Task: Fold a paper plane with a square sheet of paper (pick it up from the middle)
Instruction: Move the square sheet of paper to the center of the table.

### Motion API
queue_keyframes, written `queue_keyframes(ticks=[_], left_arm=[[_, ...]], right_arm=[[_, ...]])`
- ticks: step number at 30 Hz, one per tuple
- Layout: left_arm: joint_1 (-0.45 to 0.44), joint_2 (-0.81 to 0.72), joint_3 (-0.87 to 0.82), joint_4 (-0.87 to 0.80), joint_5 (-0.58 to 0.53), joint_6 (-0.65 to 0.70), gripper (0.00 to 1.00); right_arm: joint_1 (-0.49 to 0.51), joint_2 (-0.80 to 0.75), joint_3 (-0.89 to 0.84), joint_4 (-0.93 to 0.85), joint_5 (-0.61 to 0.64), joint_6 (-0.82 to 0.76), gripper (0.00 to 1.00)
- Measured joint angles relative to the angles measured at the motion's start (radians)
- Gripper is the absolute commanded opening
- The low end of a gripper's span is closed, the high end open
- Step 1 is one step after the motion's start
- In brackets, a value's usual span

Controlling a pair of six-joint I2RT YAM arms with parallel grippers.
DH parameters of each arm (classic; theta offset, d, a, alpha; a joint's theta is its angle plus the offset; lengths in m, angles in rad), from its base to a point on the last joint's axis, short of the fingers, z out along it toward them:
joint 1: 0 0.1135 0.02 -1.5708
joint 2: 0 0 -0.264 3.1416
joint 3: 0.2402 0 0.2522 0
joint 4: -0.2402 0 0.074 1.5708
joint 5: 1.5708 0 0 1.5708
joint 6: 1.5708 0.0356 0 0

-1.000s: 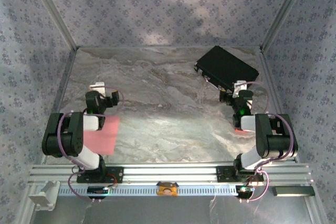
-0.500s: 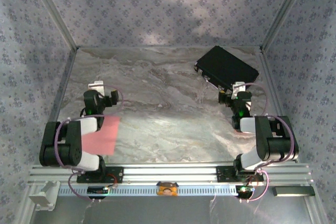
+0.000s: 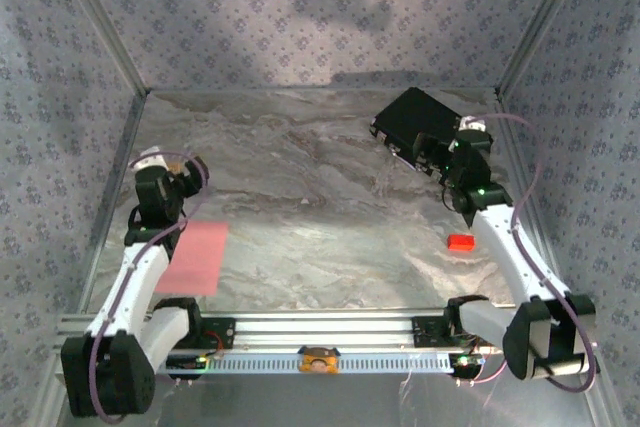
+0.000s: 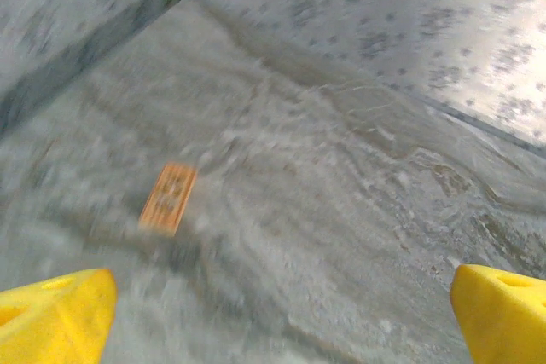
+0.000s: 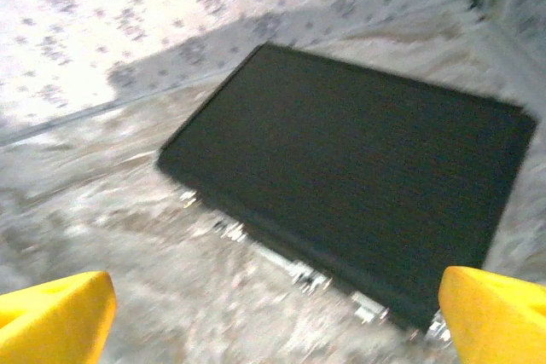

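Looking through your left wrist camera, you see the left gripper [image 4: 281,330] as 2 yellow fingertips [image 4: 60,317] cut off at the bottom corners, spread wide with nothing between them. Ahead of them, nearer the left finger, lies an orange slip [image 4: 169,198], too blurred to read. The sheet [image 3: 198,257] lies flat behind those fingers, toward the arm's base, its left edge hidden under the left arm [image 3: 135,267]. Your right gripper [image 5: 273,321] also stands wide and empty. The case [image 5: 358,185] lies just ahead, motion-smeared, its near corner hidden behind the right fingertip.
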Motion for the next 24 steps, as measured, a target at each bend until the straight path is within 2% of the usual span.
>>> queue_keyframes(ticks=[3, 7, 11, 17, 24], left_arm=[[0.01, -0.045, -0.006, -0.165, -0.009, -0.126, 1.0], [0.014, -0.053, -0.056, -0.275, 0.079, -0.238, 1.0], [0.014, -0.025, -0.113, -0.352, 0.15, -0.294, 1.0], [0.014, 0.04, -0.133, -0.386, 0.201, -0.336, 1.0], [0.003, 0.12, -0.133, -0.386, 0.225, -0.359, 1.0]], right_arm=[[0.01, -0.063, -0.05, -0.043, -0.134, 0.055, 0.99], [0.038, -0.09, -0.093, -0.093, -0.304, 0.093, 0.99], [0.087, -0.089, -0.129, -0.105, -0.409, 0.132, 0.99], [0.165, -0.078, -0.171, -0.108, -0.446, 0.183, 0.99], [0.19, -0.076, -0.173, -0.106, -0.433, 0.223, 0.99]])
